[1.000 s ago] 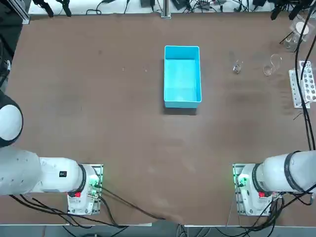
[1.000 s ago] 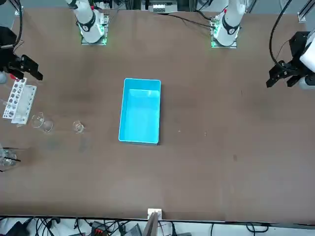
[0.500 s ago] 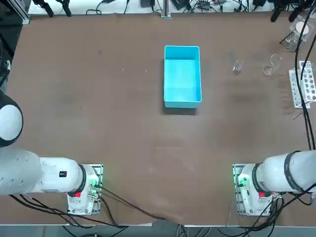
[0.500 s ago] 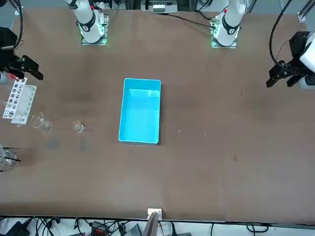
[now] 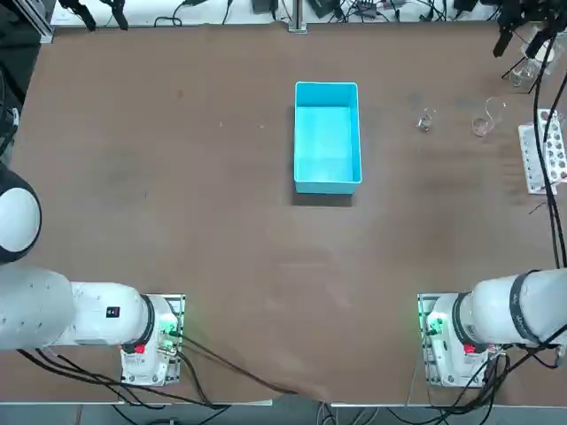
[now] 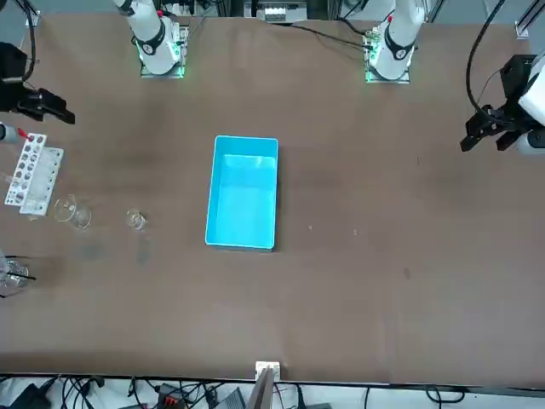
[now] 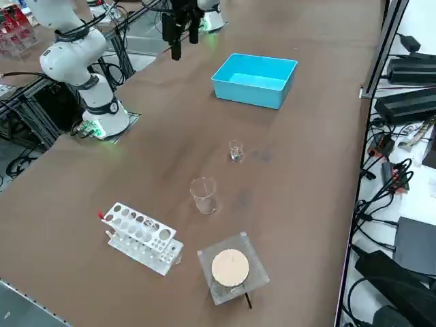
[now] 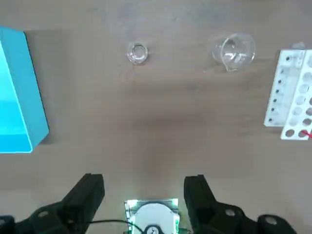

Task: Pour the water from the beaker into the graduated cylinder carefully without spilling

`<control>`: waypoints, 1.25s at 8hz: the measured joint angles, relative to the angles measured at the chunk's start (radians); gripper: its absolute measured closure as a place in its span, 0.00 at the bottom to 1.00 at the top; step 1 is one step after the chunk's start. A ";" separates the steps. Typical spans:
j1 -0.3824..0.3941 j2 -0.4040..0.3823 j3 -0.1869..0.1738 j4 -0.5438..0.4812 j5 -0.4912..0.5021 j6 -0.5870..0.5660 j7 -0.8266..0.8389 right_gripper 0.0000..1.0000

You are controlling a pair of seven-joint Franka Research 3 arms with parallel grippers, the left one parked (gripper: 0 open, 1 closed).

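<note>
While I hung high above the counter [image 8: 156,122], my end effector [image 8: 144,187] stood wide open, its two black fingers [image 8: 90,189] well apart with nothing between them. It held nothing and touched nothing. It pointed down at the brown surface, and in the gap between the fingers I could see my own arm's base [image 8: 152,217] with its green light. From across the counter, the end effector showed near the counter's edge on my own right, with dark cables running to it.

The beaker [image 8: 138,52], a tiny clear glass cup, stood upright on the counter well below and out beyond my fingertips, apart from everything else. The graduated cylinder [image 8: 234,50], the larger clear vessel, stood upright near it, farther toward my right. Just past that, on the same side, lay a white test-tube rack [image 8: 292,97]. On the opposite side of the beaker, toward the middle of the counter, sat a blue bin [image 8: 14,92], open-topped. I could not tell whether either glass vessel held water.
</note>
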 joint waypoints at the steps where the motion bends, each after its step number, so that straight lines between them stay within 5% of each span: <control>1: 0.000 0.000 0.001 0.001 -0.001 -0.001 0.036 0.00; 8: 0.026 0.090 0.015 -0.005 -0.105 -0.046 0.653 0.00; 10: 0.127 0.160 0.020 -0.019 -0.231 -0.041 0.904 0.00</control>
